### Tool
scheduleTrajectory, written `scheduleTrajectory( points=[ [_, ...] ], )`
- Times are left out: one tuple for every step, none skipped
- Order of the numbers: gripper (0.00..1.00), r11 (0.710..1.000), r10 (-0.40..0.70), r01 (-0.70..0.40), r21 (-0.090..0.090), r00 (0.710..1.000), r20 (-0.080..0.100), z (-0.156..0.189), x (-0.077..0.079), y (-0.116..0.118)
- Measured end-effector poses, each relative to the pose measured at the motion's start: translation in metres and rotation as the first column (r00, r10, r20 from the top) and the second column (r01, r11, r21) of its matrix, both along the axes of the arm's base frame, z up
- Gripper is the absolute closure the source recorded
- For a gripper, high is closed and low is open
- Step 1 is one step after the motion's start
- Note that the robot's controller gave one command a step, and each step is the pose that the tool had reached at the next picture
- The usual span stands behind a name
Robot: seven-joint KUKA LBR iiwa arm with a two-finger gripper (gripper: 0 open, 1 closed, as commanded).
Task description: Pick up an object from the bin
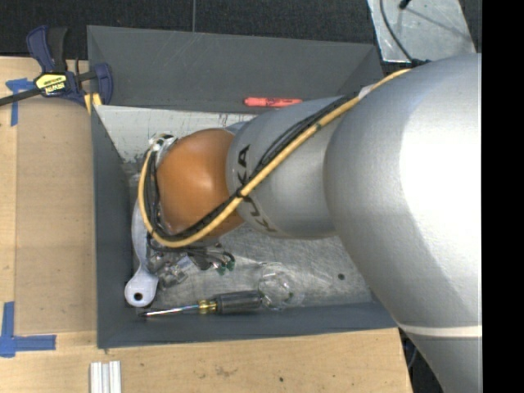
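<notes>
My gripper [182, 260] is low in the front left part of the bin, mostly hidden under the arm's orange cover. Just left of it and touching or nearly touching lies a white plastic piece [139, 290] with a rounded end and a hole. In front of the gripper, along the bin's near wall, lies a screwdriver [219, 304] with a black handle, a yellow collar and a thin shaft pointing left. A small green-tinted bit [223, 264] shows at the gripper's right side; I cannot tell what it is.
A crumpled clear plastic thing [276, 286] lies right of the screwdriver's handle. A flat red thing [273, 101] lies at the back of the bin. The arm covers the bin's middle and right.
</notes>
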State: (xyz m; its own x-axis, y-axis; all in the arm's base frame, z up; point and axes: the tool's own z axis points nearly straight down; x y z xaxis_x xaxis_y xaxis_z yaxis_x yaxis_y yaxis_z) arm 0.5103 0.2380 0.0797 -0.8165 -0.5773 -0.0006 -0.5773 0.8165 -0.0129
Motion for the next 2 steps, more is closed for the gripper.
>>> scheduleTrajectory(
  points=[
    [1.0,1.0,0.0,0.0,0.0,1.0,0.0,0.0,0.0,0.0],
    [1.0,0.947,0.32,-0.32,0.012,0.947,-0.007,0.164,0.005,-0.007]
  ],
)
